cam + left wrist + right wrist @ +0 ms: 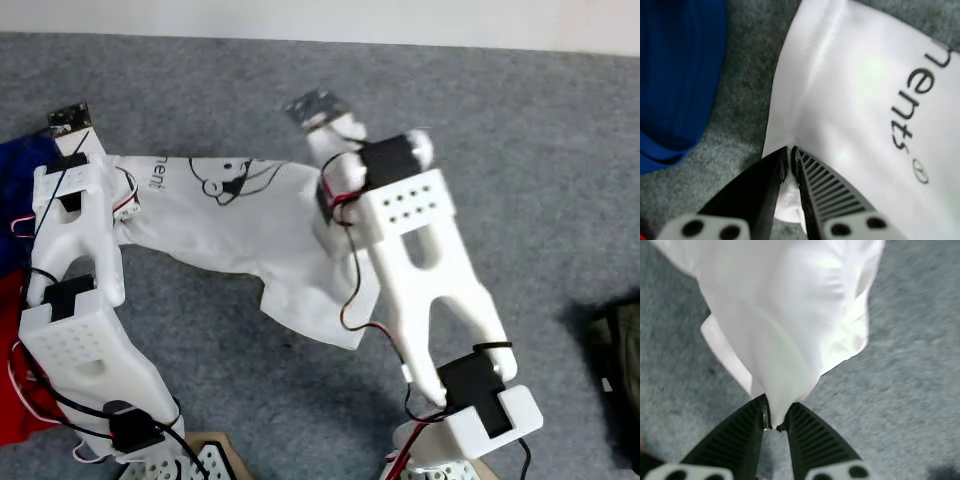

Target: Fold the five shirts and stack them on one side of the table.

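Note:
A white shirt (235, 220) with black print hangs stretched between the two arms over the grey table. My left gripper (789, 152) is shut on the white shirt (860, 90) at one edge, close to its printed letters. My right gripper (774, 412) is shut on a pinched fold of the white shirt (785, 315), which hangs above the carpet-like surface. In the high view the left arm (70, 250) stands at the left end of the shirt and the right arm (410, 230) at its right end. A blue shirt (22, 165) lies at the far left, with a red shirt (12, 340) below it.
The blue shirt (675, 75) lies bunched beside the left gripper. A dark garment (615, 360) sits at the right edge of the table. Bare grey surface (520, 140) spreads behind and to the right of the arms.

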Controlling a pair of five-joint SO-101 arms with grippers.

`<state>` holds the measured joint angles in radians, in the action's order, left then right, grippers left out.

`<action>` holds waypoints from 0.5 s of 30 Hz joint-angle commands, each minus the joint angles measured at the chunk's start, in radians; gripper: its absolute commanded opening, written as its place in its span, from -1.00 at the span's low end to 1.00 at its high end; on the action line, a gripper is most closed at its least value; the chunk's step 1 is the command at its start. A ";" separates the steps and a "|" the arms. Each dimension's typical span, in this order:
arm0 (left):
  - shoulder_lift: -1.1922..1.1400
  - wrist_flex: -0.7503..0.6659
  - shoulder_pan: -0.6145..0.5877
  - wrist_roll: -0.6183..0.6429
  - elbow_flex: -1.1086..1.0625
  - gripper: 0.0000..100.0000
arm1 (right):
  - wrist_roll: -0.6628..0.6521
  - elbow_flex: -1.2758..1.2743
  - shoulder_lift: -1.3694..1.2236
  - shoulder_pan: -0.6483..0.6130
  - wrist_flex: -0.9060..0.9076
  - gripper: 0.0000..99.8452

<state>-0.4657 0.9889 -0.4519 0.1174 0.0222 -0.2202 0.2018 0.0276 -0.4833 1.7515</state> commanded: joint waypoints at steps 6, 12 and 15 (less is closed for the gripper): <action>0.056 -0.026 -0.039 -0.012 0.005 -0.99 | 0.049 -0.127 0.068 -0.028 0.012 -0.99; 0.056 -0.026 -0.033 -0.012 0.007 -0.99 | 0.046 -0.269 0.137 -0.019 -0.013 -0.99; 0.056 -0.026 -0.033 -0.011 0.007 -0.99 | 0.044 -0.355 0.154 0.008 -0.076 -0.99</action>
<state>-0.4657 0.9812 -0.4703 0.1174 0.0222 -0.1834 -0.1097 0.1289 -0.5033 1.7269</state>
